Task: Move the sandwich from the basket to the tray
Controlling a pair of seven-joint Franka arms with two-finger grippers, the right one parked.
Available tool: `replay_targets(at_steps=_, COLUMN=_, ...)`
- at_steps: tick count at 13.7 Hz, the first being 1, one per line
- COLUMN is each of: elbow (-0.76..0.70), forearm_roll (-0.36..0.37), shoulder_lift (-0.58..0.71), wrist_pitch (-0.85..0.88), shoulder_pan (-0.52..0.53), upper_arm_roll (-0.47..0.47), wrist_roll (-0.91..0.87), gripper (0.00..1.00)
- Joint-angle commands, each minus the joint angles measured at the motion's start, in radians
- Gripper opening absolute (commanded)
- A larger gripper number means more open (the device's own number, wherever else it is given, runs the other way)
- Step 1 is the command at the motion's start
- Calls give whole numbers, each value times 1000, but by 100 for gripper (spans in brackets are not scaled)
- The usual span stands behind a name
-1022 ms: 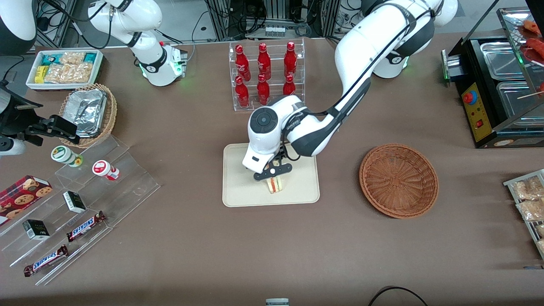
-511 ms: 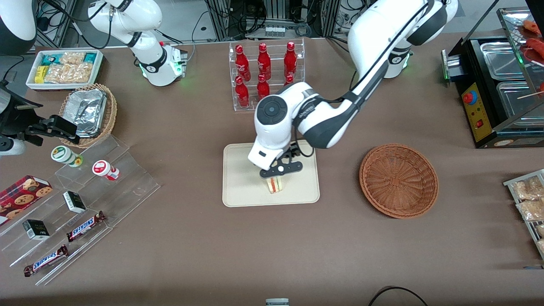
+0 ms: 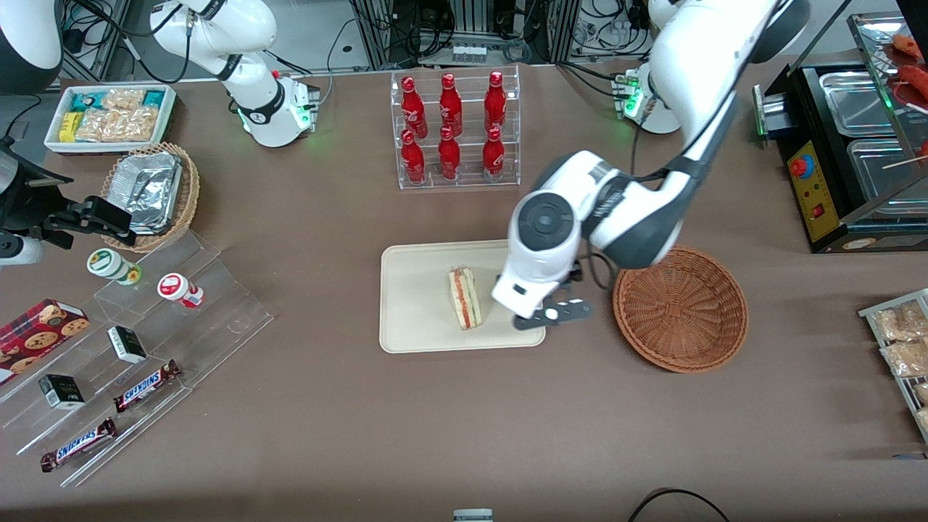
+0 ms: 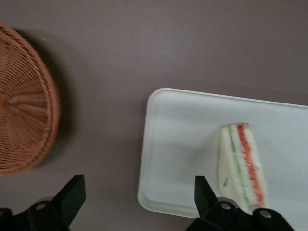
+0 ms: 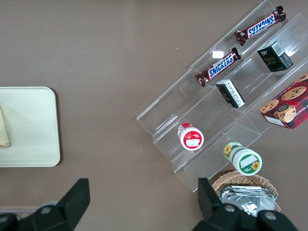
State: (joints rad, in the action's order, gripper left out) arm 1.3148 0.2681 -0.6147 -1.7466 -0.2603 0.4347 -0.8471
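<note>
The sandwich (image 3: pixel 464 297), a pale wedge with red and green layers, lies on the cream tray (image 3: pixel 417 290), apart from the gripper. My left gripper (image 3: pixel 552 317) hangs open and empty above the tray's edge nearest the reddish-brown basket (image 3: pixel 680 308), between sandwich and basket. In the left wrist view the black fingers (image 4: pixel 204 191) stand wide apart around the gripper's middle (image 4: pixel 138 195), with the tray corner (image 4: pixel 183 144), the sandwich (image 4: pixel 243 166) and the empty basket (image 4: pixel 24 125) below. The right wrist view catches the tray (image 5: pixel 29 125) and a sliver of sandwich (image 5: pixel 4 132).
A clear rack of red bottles (image 3: pixel 453 130) stands farther from the camera than the tray. Toward the parked arm's end are a stepped acrylic shelf (image 3: pixel 167 319) with snacks, a tan wicker basket of foil containers (image 3: pixel 148 188) and a white bin (image 3: pixel 109 116). A black food warmer (image 3: pixel 848 145) stands at the working arm's end.
The left arm has lifted off the sandwich and swung sideways toward the basket. The sandwich stays on the tray, now uncovered.
</note>
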Motion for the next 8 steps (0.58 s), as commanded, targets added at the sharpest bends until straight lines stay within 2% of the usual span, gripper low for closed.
replay_targets(at_steps=1, elbow=150, forearm_roll=-38, shoulder_lift=140, wrist_pitch=7, shoulder_pan=90, upper_arm_roll=1, wrist_roll=144, gripper=100)
replay_targets(at_steps=5, elbow=233, forearm_roll=-70, shoulder_lift=226, wrist_pitch=9, shoulder_pan=180, upper_arm_roll=1, wrist_roll=276, gripper=100)
replay_targets(at_steps=8, elbow=238, forearm_roll=-93, shoulder_lift=266, wrist_pitch=88, shoulder_pan=262, upper_arm_roll=1, wrist_roll=419, gripper=100)
